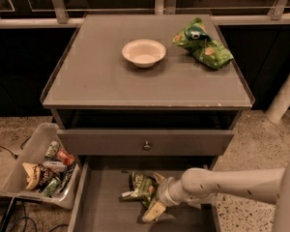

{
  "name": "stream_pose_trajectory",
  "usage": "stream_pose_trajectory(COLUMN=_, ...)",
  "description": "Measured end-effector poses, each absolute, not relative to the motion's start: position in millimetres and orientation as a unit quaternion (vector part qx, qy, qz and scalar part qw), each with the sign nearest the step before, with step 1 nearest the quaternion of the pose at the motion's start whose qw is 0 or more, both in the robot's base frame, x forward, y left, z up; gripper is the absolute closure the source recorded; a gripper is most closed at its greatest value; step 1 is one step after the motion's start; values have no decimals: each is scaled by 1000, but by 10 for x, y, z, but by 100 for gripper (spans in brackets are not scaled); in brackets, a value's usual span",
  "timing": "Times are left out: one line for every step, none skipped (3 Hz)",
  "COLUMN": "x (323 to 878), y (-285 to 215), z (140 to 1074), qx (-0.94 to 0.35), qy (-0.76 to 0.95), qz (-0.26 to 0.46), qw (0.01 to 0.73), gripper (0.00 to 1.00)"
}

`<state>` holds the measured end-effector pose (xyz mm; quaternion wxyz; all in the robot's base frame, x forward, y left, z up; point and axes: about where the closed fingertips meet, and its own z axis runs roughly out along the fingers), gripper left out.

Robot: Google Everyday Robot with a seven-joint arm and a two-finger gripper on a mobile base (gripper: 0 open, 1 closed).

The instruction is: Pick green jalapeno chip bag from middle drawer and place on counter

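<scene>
the claw (155,208) is sitting low in the middle drawer (104,212) at the green jalapeno chip bag (139,186) for the pick, though i cannot tell its grip.

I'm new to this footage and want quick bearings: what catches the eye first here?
The pale arm reaches from the right into the open middle drawer, its gripper at the green jalapeno chip bag. On the counter above sit a white bowl and a brighter green bag at the back right.
</scene>
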<state>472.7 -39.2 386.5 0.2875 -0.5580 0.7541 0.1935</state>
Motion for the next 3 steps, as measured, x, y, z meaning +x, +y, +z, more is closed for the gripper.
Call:
stream_pose_trajectory(x=4897, y=-370, z=3651, qx=-534, qy=775, qz=189, qw=279, gripper=0)
stream_pose_trajectory(x=4899, y=-365, z=3642, qx=-534, qy=775, qz=189, qw=278, gripper=19)
stream_pose_trajectory(x=4899, y=-365, z=3642, qx=-534, qy=775, qz=189, qw=278, gripper=42)
